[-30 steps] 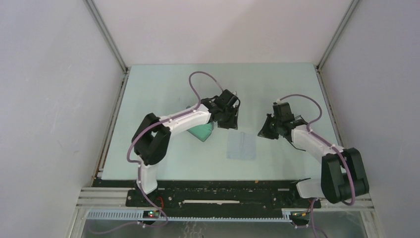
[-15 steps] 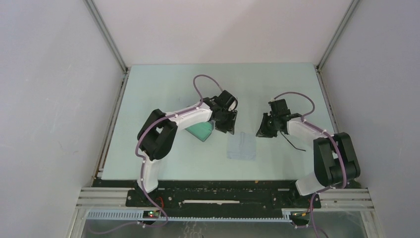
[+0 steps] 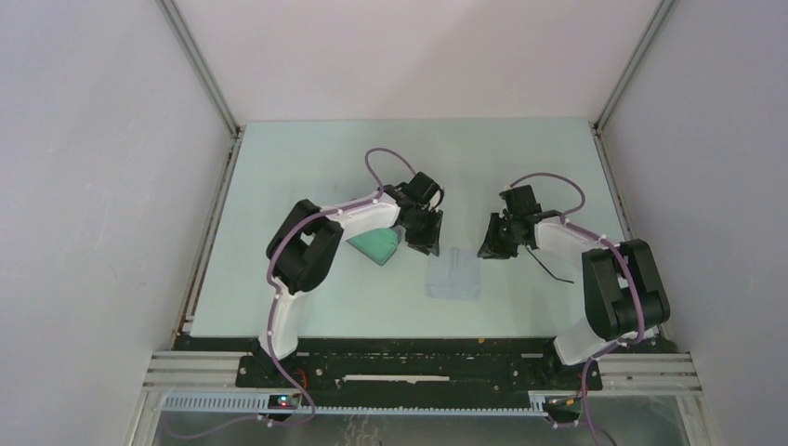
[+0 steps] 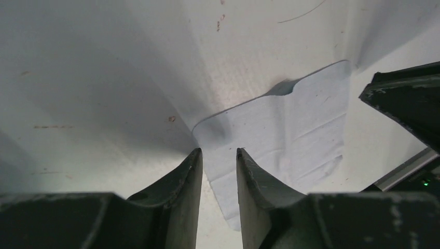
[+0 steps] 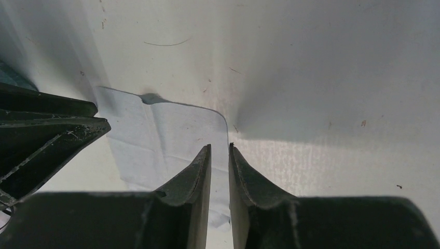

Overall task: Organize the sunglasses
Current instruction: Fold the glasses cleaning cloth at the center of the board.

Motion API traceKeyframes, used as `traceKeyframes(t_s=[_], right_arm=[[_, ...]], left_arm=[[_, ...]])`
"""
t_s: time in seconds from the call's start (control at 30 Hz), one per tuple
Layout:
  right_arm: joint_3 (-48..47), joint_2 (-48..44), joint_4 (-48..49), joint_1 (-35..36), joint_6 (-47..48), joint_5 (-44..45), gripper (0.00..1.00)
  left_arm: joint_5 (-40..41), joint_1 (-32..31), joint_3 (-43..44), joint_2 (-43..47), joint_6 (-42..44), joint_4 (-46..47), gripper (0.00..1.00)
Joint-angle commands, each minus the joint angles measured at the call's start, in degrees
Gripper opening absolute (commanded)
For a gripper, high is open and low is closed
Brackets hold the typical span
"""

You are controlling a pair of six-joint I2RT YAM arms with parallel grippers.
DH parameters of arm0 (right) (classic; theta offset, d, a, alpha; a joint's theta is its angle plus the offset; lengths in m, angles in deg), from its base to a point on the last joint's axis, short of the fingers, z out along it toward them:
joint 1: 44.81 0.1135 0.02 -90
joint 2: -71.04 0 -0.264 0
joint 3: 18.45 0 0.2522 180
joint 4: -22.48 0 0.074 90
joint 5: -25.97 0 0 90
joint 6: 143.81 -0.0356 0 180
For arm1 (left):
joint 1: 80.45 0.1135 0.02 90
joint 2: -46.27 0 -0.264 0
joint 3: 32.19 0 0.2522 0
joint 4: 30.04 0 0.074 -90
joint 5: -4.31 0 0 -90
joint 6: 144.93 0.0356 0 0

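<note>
The pale bluish cloth (image 3: 453, 277) lies flat on the table between my two grippers. My left gripper (image 3: 426, 240) hovers at its far left corner. In the left wrist view the jaws (image 4: 218, 150) are open by a small gap, with the cloth (image 4: 290, 129) corner between the tips. My right gripper (image 3: 490, 244) is at the far right corner. In its wrist view (image 5: 219, 146) it is open by a narrow gap over the cloth (image 5: 161, 140) edge. A thin black wire-like piece (image 3: 556, 269), perhaps the sunglasses, lies beside the right forearm. The case is partly under the left forearm.
The teal-green case lies partly under the left forearm. White enclosure walls stand on both sides and at the back. The right gripper's dark fingers (image 4: 404, 98) show in the left wrist view, and the left gripper's fingers (image 5: 46, 135) in the right wrist view.
Both grippers have come down and inward to the cloth's far corners. The right arm has folded back.
</note>
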Motion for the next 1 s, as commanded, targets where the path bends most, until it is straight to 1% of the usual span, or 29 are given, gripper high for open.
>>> traceKeyframes(t_s=[0.0, 0.2, 0.4, 0.53, 0.83, 0.97], right_arm=[[-2.26, 0.68, 0.46, -0.27, 0.92, -0.3, 0.27], [-2.93, 1.58, 0.79, -0.27, 0.91, -0.16, 0.27], [-3.58, 2.84, 0.97, -0.36, 0.68, 0.37, 0.27], [-3.69, 3.51, 1.0, -0.35, 0.57, 1.42, 0.27], [-3.69, 5.78, 1.95, -0.36, 0.74, 1.21, 0.27], [-3.69, 6.61, 2.32, -0.36, 0.73, 0.81, 0.27]], left_arm=[[-2.53, 0.34, 1.65, -2.18, -0.92, 2.77, 0.34], [-1.28, 1.63, 1.22, -2.56, -1.3, 2.64, 0.29], [3.01, 2.62, -0.73, 0.35, -1.26, 2.6, 0.36], [0.91, 3.17, -2.25, 1.64, -2.19, 5.5, 0.36], [-0.03, 3.23, -0.28, -1.62, -3.17, 5.23, 0.31], [-0.75, 3.29, 0.22, -2.54, -2.97, 5.14, 0.24]])
